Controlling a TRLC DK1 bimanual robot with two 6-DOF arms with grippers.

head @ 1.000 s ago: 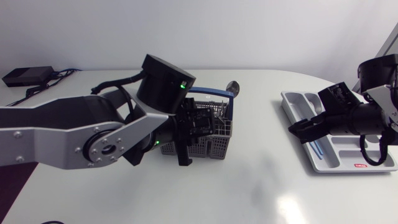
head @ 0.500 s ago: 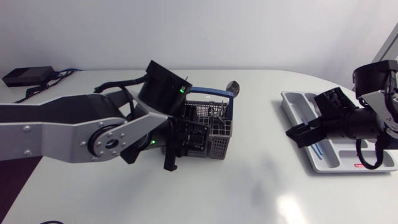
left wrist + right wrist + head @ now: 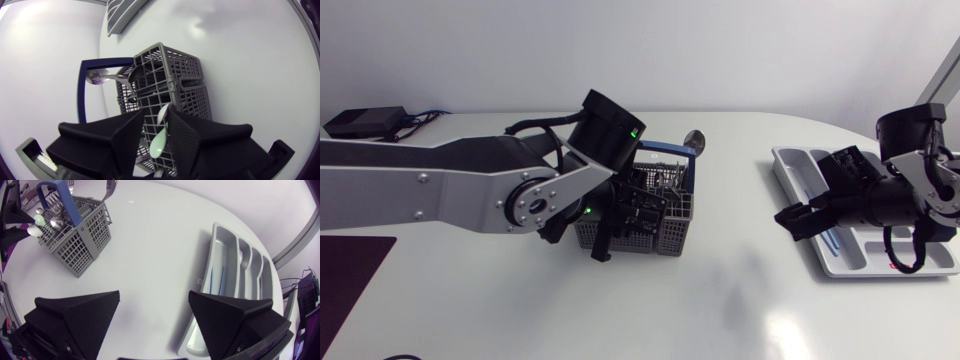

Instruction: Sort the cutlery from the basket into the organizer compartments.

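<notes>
The grey wire cutlery basket (image 3: 665,212) with a blue handle (image 3: 82,92) stands mid-table and holds several pieces. A large metal spoon (image 3: 695,139) sticks out at its far side. My left gripper (image 3: 620,218) hangs over the basket's near corner. In the left wrist view its fingers (image 3: 131,136) are partly open above a pale green spoon (image 3: 159,140) that stands in the basket (image 3: 172,75). The grey organizer (image 3: 880,262) lies at the right, with a blue-handled piece (image 3: 217,277) and a metal spoon (image 3: 240,259) in its compartments. My right gripper (image 3: 797,219) stands open and empty beside the organizer's left edge (image 3: 209,255).
A black box (image 3: 364,121) with cables sits at the back left corner. Bare white table stretches between the basket (image 3: 75,237) and the organizer.
My left arm swung toward the right and its gripper settled deeper over the basket's near corner. My right gripper drifted slightly left and toward the front, still open.
</notes>
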